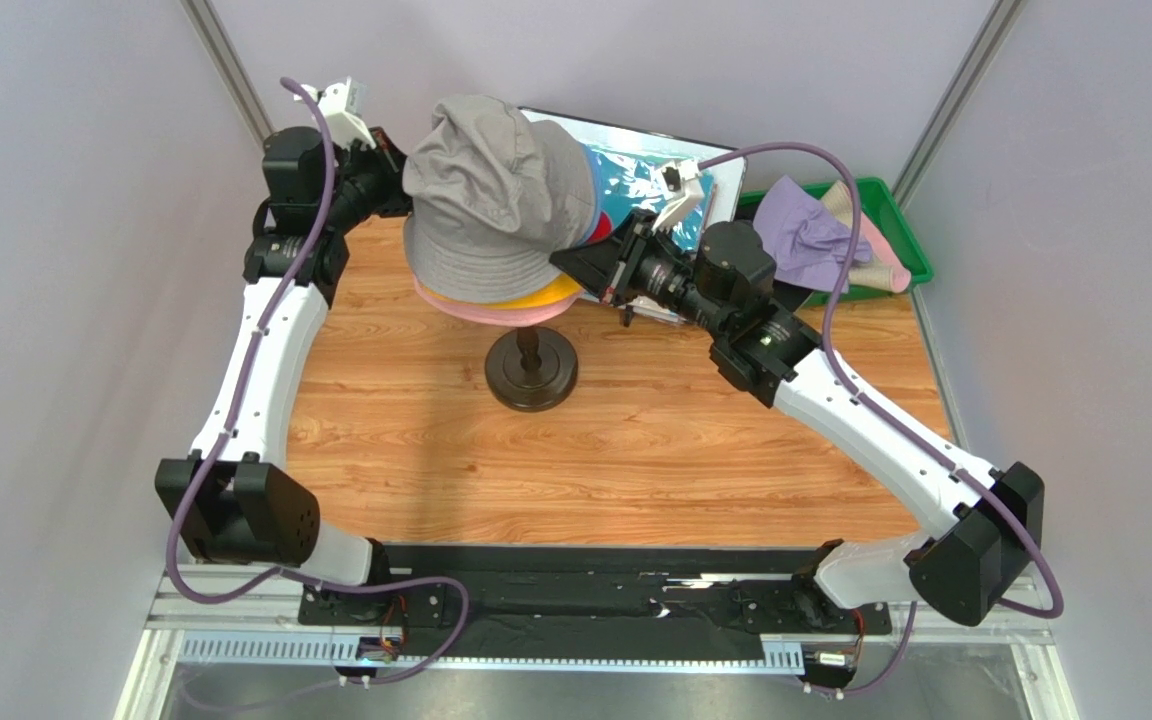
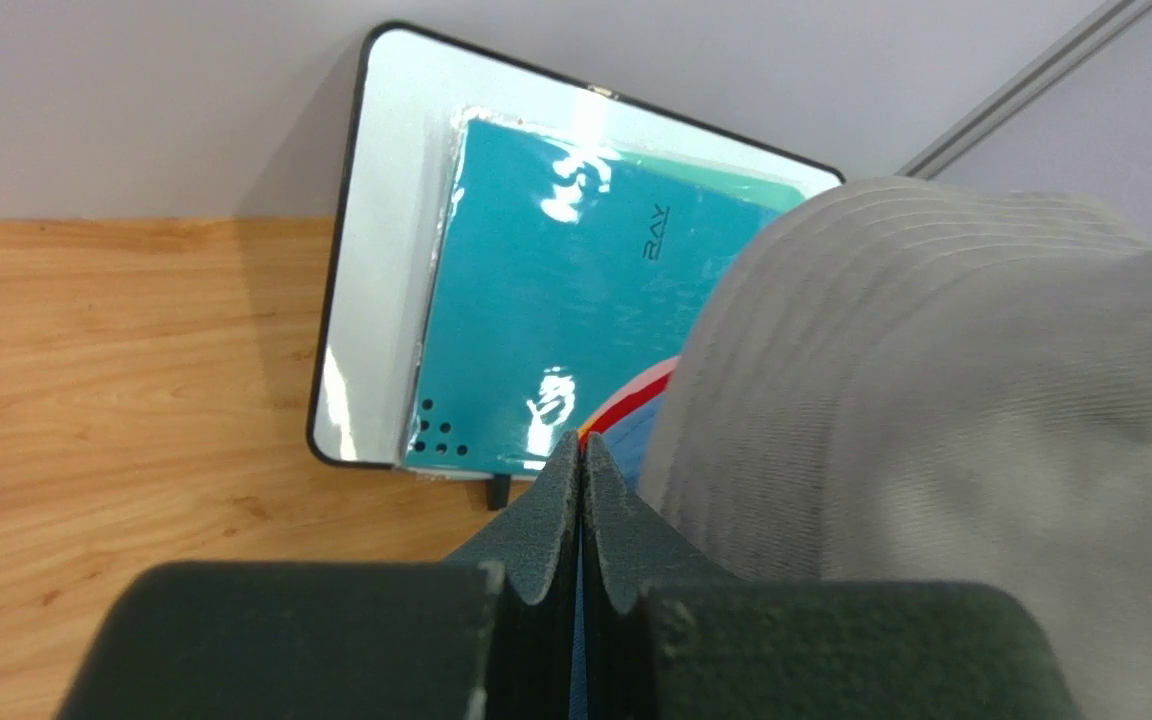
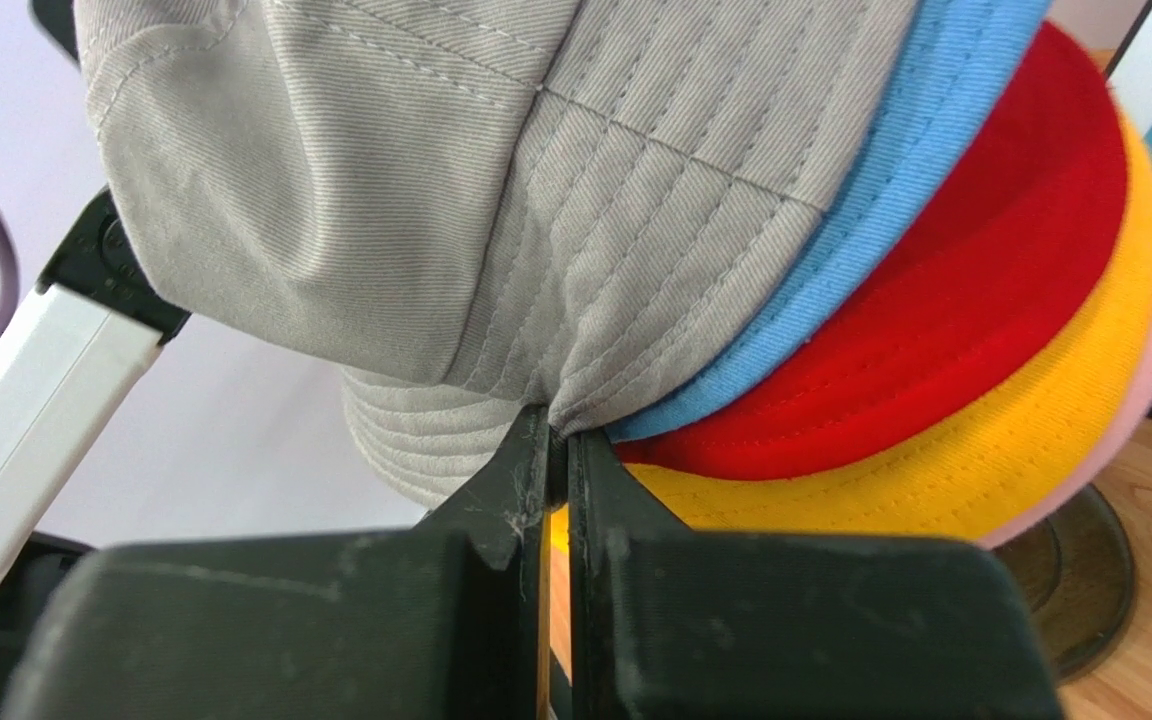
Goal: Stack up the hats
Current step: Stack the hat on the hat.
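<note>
Grey hat [image 1: 495, 188] topmost; right gripper [image 3: 558, 435] pinches its brim at 3 o'clock. Left gripper [image 2: 581, 458] closed at 10 o'clock, grip unclear.

Open tabletop [image 1: 612, 465] in front of the round base [image 1: 531, 375]. Behind, teal sheet [image 1: 636, 176]; left arm [image 1: 259, 353] and right arm [image 1: 853, 413] close against both sides of the hat stack [image 1: 495, 195]; green bin [image 1: 910, 248] at far right.
</note>
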`<state>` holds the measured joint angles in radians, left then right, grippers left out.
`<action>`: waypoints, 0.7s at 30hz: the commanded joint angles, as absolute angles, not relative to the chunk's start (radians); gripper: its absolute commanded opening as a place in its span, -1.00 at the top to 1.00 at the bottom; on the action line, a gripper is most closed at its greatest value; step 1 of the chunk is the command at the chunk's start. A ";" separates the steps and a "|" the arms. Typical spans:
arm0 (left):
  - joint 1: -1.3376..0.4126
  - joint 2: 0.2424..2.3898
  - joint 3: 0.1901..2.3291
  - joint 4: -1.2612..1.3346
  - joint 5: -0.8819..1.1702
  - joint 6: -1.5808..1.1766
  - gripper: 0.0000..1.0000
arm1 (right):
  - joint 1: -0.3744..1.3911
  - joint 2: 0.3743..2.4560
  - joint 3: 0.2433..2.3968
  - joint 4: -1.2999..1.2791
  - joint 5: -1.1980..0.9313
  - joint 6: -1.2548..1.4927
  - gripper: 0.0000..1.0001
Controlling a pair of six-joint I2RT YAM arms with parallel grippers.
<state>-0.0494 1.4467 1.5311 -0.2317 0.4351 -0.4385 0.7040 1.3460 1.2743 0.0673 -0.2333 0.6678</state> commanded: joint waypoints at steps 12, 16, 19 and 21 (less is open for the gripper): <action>0.040 1.358 1.572 -0.469 0.312 -0.359 -0.65 | 0.680 1.143 1.177 -0.225 -0.184 0.565 -0.29; 0.041 1.287 1.586 -0.479 0.241 -0.321 -0.71 | 0.544 1.121 1.225 -0.236 -0.303 0.551 -0.25; 0.035 1.212 1.591 -0.480 0.178 -0.304 -0.72 | 0.459 1.164 1.317 -0.215 -0.420 0.542 -0.18; 0.017 1.158 1.589 -0.479 0.108 -0.293 -0.72 | 0.428 1.201 1.379 -0.193 -0.498 0.538 -0.17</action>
